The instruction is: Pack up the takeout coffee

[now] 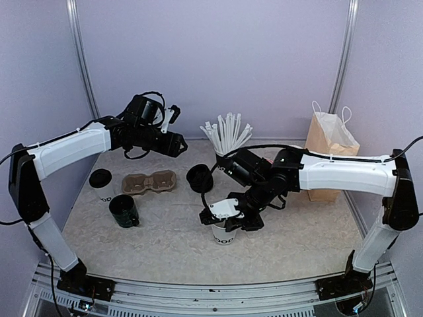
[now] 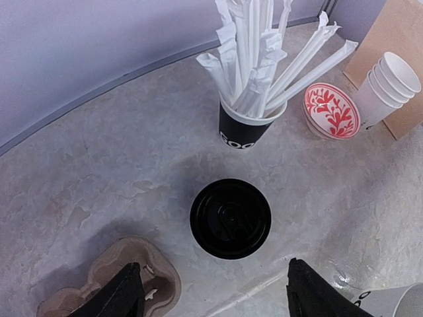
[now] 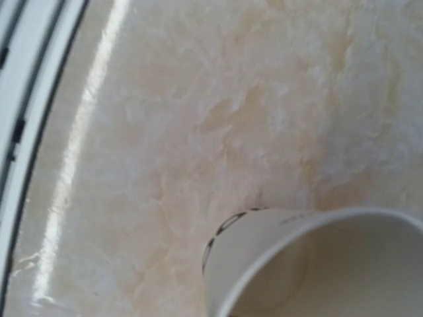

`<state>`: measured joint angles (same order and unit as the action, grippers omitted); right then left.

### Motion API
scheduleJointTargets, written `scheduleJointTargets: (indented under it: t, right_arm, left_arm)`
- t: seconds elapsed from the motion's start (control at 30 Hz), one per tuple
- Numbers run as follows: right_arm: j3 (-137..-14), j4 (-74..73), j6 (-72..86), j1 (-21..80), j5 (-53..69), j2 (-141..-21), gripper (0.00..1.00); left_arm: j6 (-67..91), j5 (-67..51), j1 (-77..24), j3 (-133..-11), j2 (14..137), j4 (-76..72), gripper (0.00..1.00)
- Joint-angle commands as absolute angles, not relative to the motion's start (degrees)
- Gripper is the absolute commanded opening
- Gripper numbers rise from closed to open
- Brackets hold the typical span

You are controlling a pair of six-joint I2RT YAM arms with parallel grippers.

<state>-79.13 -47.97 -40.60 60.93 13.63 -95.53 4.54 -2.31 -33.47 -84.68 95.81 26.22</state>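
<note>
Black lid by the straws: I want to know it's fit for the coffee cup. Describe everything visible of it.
The round black plastic lid is glossy, with a raised rim and moulded rings around its centre. It looks whole and lies flat on top of a stack of black lids, between the brown cardboard cup carrier and the black cup of white wrapped straws. The left hand hangs above it, fingers apart.

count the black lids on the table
More than 2 lids: one left of the cardboard carrier, a stack of them right of it, near the straw cup. The right arm could hide more.
</note>
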Motion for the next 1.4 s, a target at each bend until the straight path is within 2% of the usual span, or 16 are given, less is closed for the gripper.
scheduleJointTargets:
  t: [0.0, 0.23, 0.4, 0.47, 0.63, 0.77, 0.83, 0.9, 0.93, 0.97, 1.0, 1.13, 1.27, 1.37]
  right_arm:
    - [-76.5, -43.9, -40.6, 61.8, 12.2, -96.6, 0.00]
    - [-74.3, -41.8, -41.2, 61.9, 12.0, -97.2, 0.02]
    - [-75.9, -44.4, -41.1, 61.8, 12.9, -96.0, 0.24]
    - [-77.7, -47.6, -41.8, 61.4, 14.6, -95.2, 0.30]
    - [-84.5, -54.2, -42.5, 57.1, 21.3, -93.1, 0.36]
    - [-84.8, -51.1, -41.4, 48.6, 23.0, -89.8, 0.39]
    - [-83.6, -47.3, -41.4, 44.7, 20.2, -87.4, 0.43]
    - [-81.9, -40.1, -38.6, 41.3, 16.8, -84.3, 0.55]
    - [-81.4, -37.3, -36.4, 39.2, 16.9, -83.4, 0.66]
    - [-81.4, -36.0, -34.0, 37.0, 18.3, -83.1, 0.86]
    - [-81.7, -36.0, -32.7, 35.0, 20.3, -84.1, 0.98]
    - [-83.4, -40.6, -32.3, 32.5, 22.9, -88.1, 0.98]
    - [-82.1, -38.7, -32.9, 32.3, 24.6, -87.7, 0.85]
    - [-83.4, -39.0, -32.8, 32.3, 25.6, -88.5, 0.81]
  left_arm:
    - [4.7, -4.9, -33.7, -87.1, 97.6, 27.5, 0.72]
    - [4.4, -6.2, -33.7, -87.7, 100.1, 27.6, 0.72]
    - [4.3, -6.5, -34.1, -88.7, 102.6, 28.6, 0.71]
    - [4.1, -6.6, -34.4, -88.9, 103.5, 28.7, 0.72]
    - [2.5, -6.7, -36.2, -93.3, 108.2, 31.9, 0.70]
    - [1.9, -4.4, -38.3, -98.0, 112.9, 34.6, 0.68]
    - [1.9, -3.9, -38.6, -100.2, 115.0, 35.9, 0.65]
    - [1.7, -3.8, -38.8, -102.0, 117.2, 36.9, 0.63]
    - [1.7, -3.6, -38.8, -103.0, 118.2, 37.5, 0.63]
    - [1.8, -3.4, -38.7, -104.0, 118.9, 38.2, 0.62]
    - [1.8, -3.2, -38.7, -104.8, 120.0, 38.9, 0.62]
    - [1.9, -5.2, -38.3, -105.7, 121.8, 40.1, 0.61]
    - [1.8, -8.7, -38.6, -105.7, 123.1, 40.8, 0.58]
    - [2.2, -7.9, -38.8, -105.6, 123.7, 40.7, 0.56]
